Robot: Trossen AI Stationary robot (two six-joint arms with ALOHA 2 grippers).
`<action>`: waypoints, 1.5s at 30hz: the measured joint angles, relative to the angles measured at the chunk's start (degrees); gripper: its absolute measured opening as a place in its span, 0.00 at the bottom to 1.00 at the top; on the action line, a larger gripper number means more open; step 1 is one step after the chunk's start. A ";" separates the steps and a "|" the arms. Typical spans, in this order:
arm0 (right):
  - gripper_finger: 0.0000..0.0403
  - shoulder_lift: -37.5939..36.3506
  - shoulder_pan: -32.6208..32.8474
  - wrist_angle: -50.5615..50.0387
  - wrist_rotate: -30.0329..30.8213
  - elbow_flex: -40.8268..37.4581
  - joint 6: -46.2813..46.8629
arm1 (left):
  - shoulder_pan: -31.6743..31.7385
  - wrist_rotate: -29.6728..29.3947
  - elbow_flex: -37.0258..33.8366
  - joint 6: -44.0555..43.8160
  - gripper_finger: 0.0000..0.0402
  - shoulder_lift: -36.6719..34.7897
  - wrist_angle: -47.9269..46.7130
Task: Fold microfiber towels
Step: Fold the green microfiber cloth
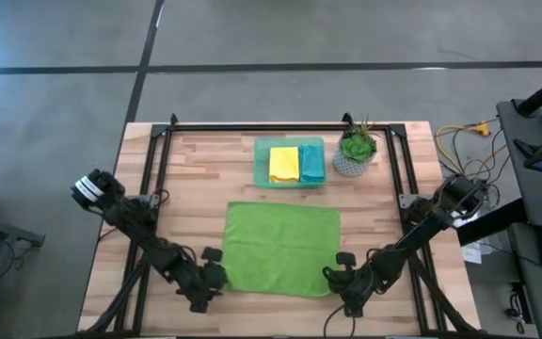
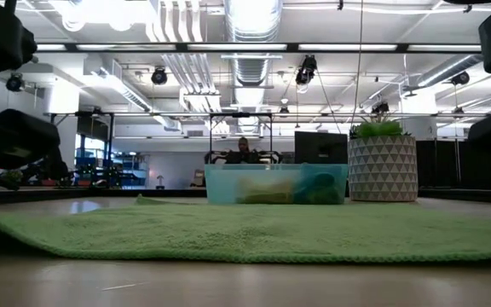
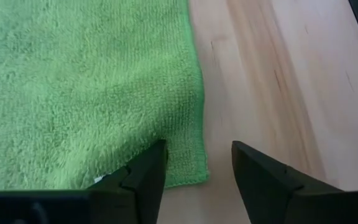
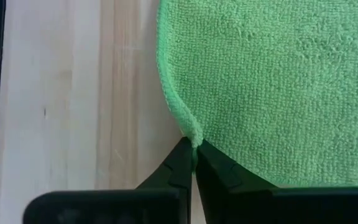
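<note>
A lime green microfiber towel [image 1: 282, 247] lies spread flat on the wooden table. My left gripper [image 3: 197, 149] is open at its near left corner [image 3: 194, 171], one finger over the cloth and one over bare wood. My right gripper [image 4: 193, 146] is shut on the towel's right edge near the near right corner. A yellow towel [image 1: 283, 163] and a teal-blue towel [image 1: 311, 164] lie folded side by side in the green tray [image 1: 290, 143] at the far middle. My left gripper has one fingertip [image 3: 149, 163] low over the towel beside its corner; whether it touches the cloth I cannot tell. My right gripper pinches the towel's right edge [image 4: 188, 127] between its two fingertips, slanting down from the near right. The edge rises in a small ridge at the fingers, and the rest of the towel lies on the table.
A potted plant [image 1: 356, 151] in a patterned pot stands right of the tray. A black frame [image 1: 280, 125] runs along the table's far edge and sides. Bare wood [image 1: 196, 179] lies left of the towel and between towel and tray.
</note>
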 joint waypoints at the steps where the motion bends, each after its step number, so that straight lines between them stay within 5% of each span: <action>1: 0.02 0.00 0.00 0.08 -0.06 0.00 0.26 | 0.00 -0.21 0.30 0.01 0.42 0.60 0.15; 7: 0.02 0.00 -0.02 0.60 -0.86 0.00 0.74 | 0.04 0.34 4.63 -0.52 0.36 5.55 -6.45; 14: 0.02 0.00 0.00 0.78 -1.37 0.02 2.22 | 0.03 -0.23 13.54 0.80 0.03 7.53 -21.51; 26: 0.02 -1.29 1.08 0.55 -4.42 0.07 5.17 | -1.78 0.54 15.11 -0.77 0.00 0.74 -26.67; 34: 0.02 -5.47 6.38 4.02 -5.82 0.10 12.02 | -3.60 4.90 15.05 -5.50 0.00 -0.09 -13.65; 45: 0.02 -12.68 6.39 -6.27 -2.29 0.28 13.46 | -3.16 -1.99 14.36 -7.75 0.00 -0.48 -12.50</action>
